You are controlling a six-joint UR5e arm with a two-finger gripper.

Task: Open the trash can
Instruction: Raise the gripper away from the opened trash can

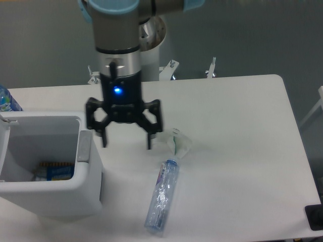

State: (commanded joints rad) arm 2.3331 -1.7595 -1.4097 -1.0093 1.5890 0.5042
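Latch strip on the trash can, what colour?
Grey, on the white trash can; latch strip clearest in the fixed camera.

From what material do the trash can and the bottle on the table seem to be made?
The trash can looks like white, smooth moulded plastic: rounded corners, soft sheen. The bottle appears thin clear plastic: see-through, crinkled, with glints.
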